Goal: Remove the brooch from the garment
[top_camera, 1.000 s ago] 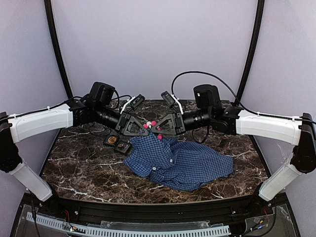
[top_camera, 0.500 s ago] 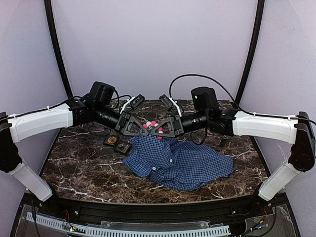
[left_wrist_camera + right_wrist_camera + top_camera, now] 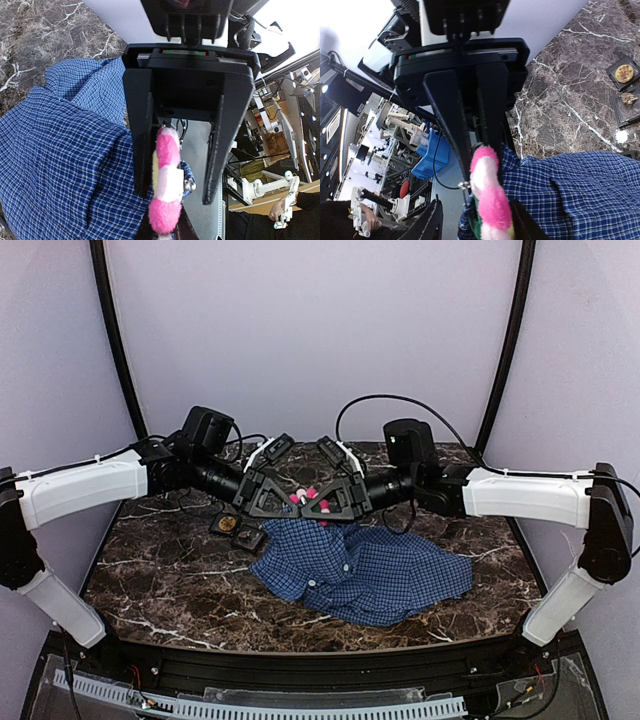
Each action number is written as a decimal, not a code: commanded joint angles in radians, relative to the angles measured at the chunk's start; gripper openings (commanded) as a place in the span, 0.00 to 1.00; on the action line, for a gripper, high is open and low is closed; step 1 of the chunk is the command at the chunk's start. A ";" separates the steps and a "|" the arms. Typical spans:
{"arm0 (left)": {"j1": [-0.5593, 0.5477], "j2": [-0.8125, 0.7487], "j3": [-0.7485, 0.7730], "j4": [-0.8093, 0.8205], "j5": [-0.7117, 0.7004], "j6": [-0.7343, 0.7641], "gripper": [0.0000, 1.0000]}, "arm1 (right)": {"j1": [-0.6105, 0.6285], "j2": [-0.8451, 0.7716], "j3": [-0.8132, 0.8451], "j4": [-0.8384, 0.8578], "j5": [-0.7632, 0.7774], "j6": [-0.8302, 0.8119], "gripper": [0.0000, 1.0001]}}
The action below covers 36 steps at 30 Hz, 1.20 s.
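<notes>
**A:** What sits at the left of the overhead view?

**B:** A small black slotted tray (image 3: pixel 238 531) on the dark marble tabletop (image 3: pixel 150 575). Right of it is the left gripper (image 3: pixel 476 147), fingers spread either side of the end of the fuzzy pink-and-white brooch (image 3: pixel 166 170).

**A:** And the brooch?

**B:** Mid-frame, above the table at a raised edge of the blue-and-white checked shirt (image 3: pixel 385 570). The right gripper (image 3: pixel 176 196) has its fingers closed together on it. The shirt's bulk lies lower right.
</notes>
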 commanded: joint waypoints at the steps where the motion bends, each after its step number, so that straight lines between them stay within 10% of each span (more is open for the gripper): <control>1: -0.006 -0.041 0.031 0.000 0.007 0.022 0.01 | -0.001 0.003 -0.009 0.107 -0.069 0.051 0.45; 36: -0.029 -0.052 0.049 -0.041 -0.006 0.062 0.01 | -0.018 0.035 -0.069 0.395 -0.195 0.284 0.23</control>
